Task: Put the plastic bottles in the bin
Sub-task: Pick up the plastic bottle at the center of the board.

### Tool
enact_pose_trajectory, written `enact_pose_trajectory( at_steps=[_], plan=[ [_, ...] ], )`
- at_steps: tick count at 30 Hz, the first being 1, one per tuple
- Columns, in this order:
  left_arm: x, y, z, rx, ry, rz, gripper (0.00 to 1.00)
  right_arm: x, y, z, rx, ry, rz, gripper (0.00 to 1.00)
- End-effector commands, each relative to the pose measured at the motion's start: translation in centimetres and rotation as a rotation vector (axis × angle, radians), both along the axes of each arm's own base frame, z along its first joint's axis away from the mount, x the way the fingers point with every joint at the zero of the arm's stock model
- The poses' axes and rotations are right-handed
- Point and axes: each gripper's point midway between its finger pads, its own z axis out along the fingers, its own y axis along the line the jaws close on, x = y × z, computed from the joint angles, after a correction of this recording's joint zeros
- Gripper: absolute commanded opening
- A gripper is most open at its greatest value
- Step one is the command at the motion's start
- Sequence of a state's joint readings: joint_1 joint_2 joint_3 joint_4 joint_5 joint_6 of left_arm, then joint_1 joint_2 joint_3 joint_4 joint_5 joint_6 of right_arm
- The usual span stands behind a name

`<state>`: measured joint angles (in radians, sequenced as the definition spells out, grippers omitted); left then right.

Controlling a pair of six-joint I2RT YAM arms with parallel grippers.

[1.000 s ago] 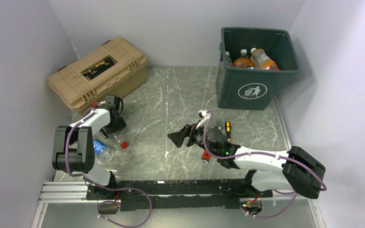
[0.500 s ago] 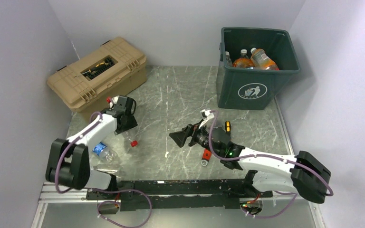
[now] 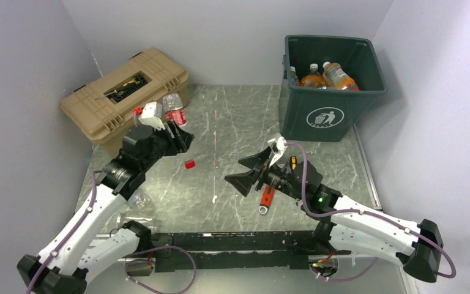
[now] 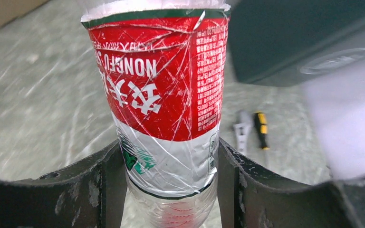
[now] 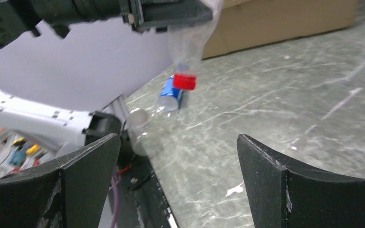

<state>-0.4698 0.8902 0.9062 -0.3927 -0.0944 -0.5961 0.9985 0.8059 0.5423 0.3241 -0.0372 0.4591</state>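
The L fingers (image 3: 180, 130) are closed on a red-label bottle (image 4: 164, 109), one on each side, w/ the bottle keeping them apart. Its red label (image 4: 157, 80) has white letters that read NONGFU upside down, plus big white Chinese signs & tiny white print down the side, too small to read. The bottle hangs in the air over the desk (image 3: 220, 116), red cap (image 5: 185, 81) at the low end, near the tan toolbox (image 3: 122, 98) & well apart from the bin (image 3: 300, 122). The R fingers (image 3: 249, 171) are spread wide w/ nothing btw them, over the desk. The dark green bin stands at the far R corner, w/ a white litter sign (image 3: 325, 117) on its front & orange bottles (image 3: 313, 79) inside. A blue-label bottle (image 5: 171, 97) & a bare clear bottle (image 5: 140, 128) lie on the desk by the L arm. A red-handled wrench (image 3: 266, 197) & a yellow-black screwdriver (image 3: 293, 164) lie just by the R arm.
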Motion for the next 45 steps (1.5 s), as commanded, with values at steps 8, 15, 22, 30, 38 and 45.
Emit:
enact_pose_trajectory(
  at_steps=[8, 15, 22, 30, 38, 45],
  plan=[
    [-5.6, -7.0, 12.8, -0.195, -0.59, -0.566, 0.54, -4.3, 4.7, 2.2, 0.071, -0.046, 0.329, 1.0],
    [-8.4, -6.1, 13.5, -0.349, -0.655, -0.561, 0.51, -5.1, 7.6, 2.8, 0.136, -0.126, 0.313, 1.0],
    [-10.1, -4.8, 14.1, -0.429, -0.649, -0.528, 0.52, -2.6, 8.5, 4.9, 0.212, -0.162, 0.132, 0.98],
    [-11.2, -4.3, 14.4, -0.454, -0.609, -0.519, 0.51, -1.9, 9.2, 7.0, 0.244, -0.209, 0.105, 0.96],
    [-11.3, -4.6, 14.2, -0.484, -0.581, -0.531, 0.51, -2.7, 10.1, 8.1, 0.233, -0.238, 0.166, 0.88],
    [-11.3, -4.8, 14.4, -0.498, -0.575, -0.544, 0.5, -3.1, 10.8, 7.6, 0.205, -0.229, 0.202, 0.69]
  ],
)
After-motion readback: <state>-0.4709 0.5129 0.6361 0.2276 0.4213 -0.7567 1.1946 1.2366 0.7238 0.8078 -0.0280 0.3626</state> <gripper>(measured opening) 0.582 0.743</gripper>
